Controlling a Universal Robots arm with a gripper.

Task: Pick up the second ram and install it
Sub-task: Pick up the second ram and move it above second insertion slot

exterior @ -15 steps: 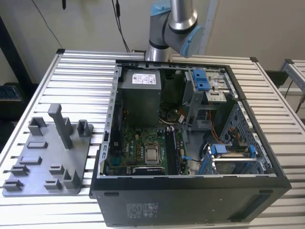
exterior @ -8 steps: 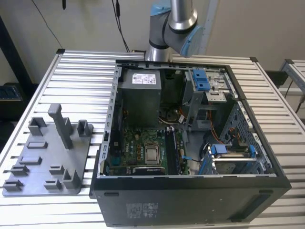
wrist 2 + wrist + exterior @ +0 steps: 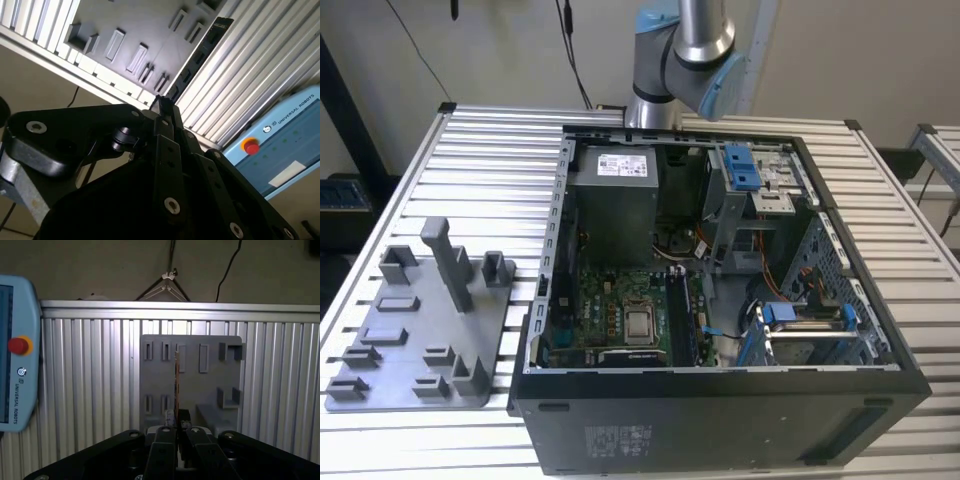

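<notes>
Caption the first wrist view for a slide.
Gripper shut on the second ram, seen edge-on, with the grey tray and slatted table beyond.

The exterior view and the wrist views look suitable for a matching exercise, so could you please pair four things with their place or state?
Things:
1. memory stick
2. grey tray
3. computer case
4. red button

Places or states:
A. on the pale blue handset
B. open, with its board showing
C. clamped in the gripper
D. flat on the slatted table, at the exterior view's left of the case

Pairs: 1-C, 2-D, 3-B, 4-A.
</notes>
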